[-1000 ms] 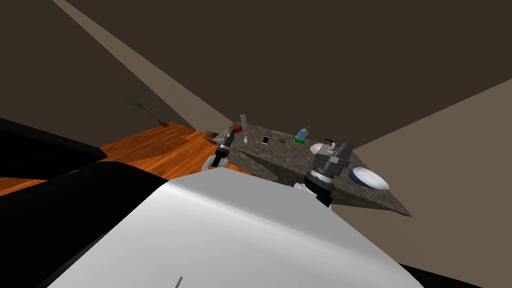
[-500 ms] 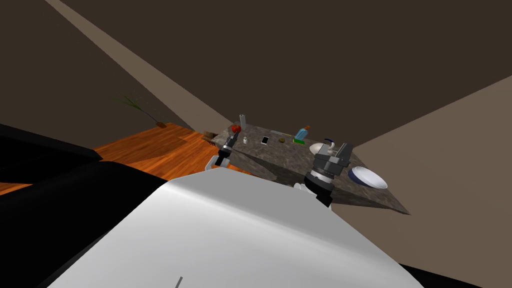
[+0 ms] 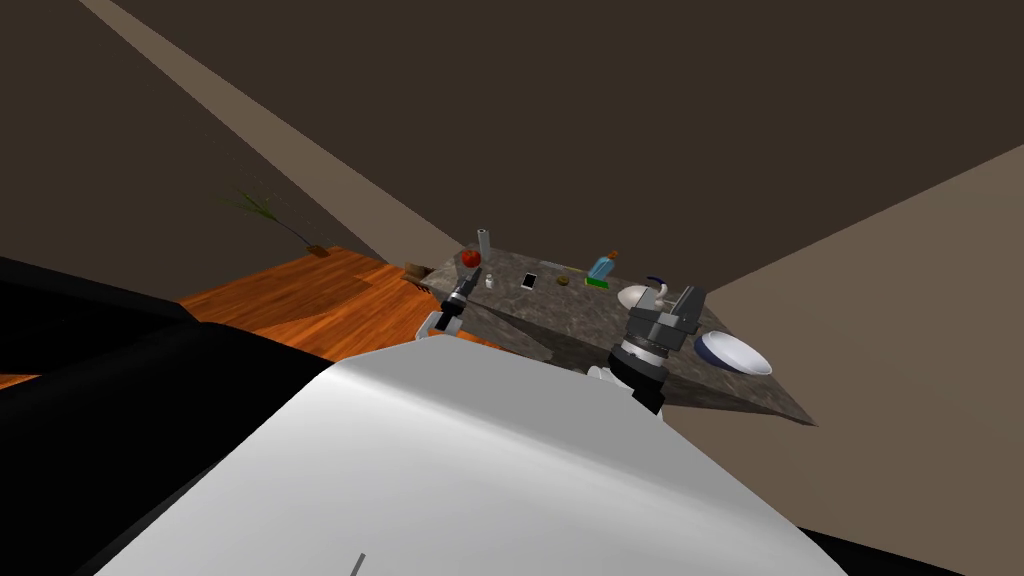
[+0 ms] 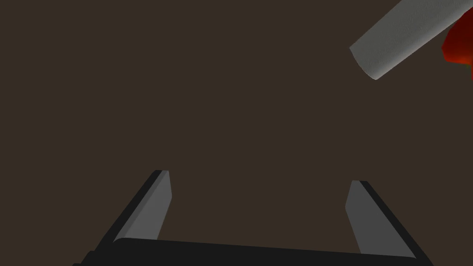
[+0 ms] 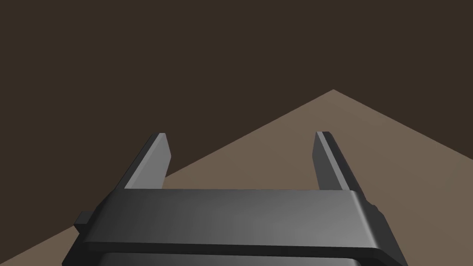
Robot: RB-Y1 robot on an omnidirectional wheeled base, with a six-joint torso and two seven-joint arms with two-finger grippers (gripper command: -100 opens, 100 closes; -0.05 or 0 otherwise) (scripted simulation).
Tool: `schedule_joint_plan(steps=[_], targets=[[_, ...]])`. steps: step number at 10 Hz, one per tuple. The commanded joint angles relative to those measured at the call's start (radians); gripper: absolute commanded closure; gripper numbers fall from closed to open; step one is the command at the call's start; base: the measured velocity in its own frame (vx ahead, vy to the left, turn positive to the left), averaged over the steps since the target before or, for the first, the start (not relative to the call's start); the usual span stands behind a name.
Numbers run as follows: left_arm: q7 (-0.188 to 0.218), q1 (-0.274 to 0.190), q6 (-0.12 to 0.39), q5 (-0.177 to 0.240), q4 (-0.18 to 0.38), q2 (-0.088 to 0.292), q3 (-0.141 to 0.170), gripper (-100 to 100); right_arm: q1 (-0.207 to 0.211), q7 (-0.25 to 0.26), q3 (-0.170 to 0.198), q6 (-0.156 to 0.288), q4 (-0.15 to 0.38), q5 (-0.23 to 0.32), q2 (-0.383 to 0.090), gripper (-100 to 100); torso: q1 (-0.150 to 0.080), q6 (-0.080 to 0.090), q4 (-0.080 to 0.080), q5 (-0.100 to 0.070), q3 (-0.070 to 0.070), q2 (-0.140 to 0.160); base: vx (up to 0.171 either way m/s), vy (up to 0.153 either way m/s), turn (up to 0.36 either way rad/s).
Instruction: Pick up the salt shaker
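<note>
The left gripper [image 3: 464, 288] had moved in the last second. Before, it was up in front of the red apple [image 3: 470, 258]. Now it had come back and down, toward the near edge of the table [image 3: 600, 322], and the whole apple could be seen. My head had turned a little too, so the whole picture had slid a bit.

I think this helped the job. The gripper was no longer aimed at the apple and was now level with the salt shaker [image 3: 490, 282].

The salt shaker was small and white. It stood up on the far left part of the table, nearer than the apple and left of the phone [image 3: 529, 281]. It was just to the right of the left gripper, close but not touching.

The left gripper's fingers [image 4: 152, 208] were spread wide with nothing between them. The grey tube [image 4: 402, 37] and a bit of the apple were off to one side of them. So I think the gripper had to swing right before it could close on the shaker.

The right gripper [image 3: 688, 303] was held in front of my body, short of the table. Its fingers were spread too, holding nothing.
</note>
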Motion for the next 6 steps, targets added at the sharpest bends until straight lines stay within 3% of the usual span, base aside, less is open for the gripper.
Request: schedule_joint_plan(steps=[1,3,6], targets=[[-0.032,-0.022,0.005,-0.023,0.050,-0.003,0.003,-100,0.000,0.000,0.000,0.000,0.000,0.000,0.000,0,0.000,0.000,0.000,0.000,0.000,0.000,0.013,0.007,-0.045],[-0.073,-0.051,0.013,-0.053,0.122,-0.012,0.005,-100,0.000,0.000,0.000,0.000,0.000,0.000,0.000,0,0.000,0.000,0.000,0.000,0.000,0.000,0.017,0.010,-0.045],[-0.111,-0.077,0.020,-0.082,0.184,-0.020,0.007,-100,0.000,0.000,0.000,0.000,0.000,0.000,0.000,0,0.000,0.000,0.000,0.000,0.000,0.000,0.014,0.006,-0.026]])
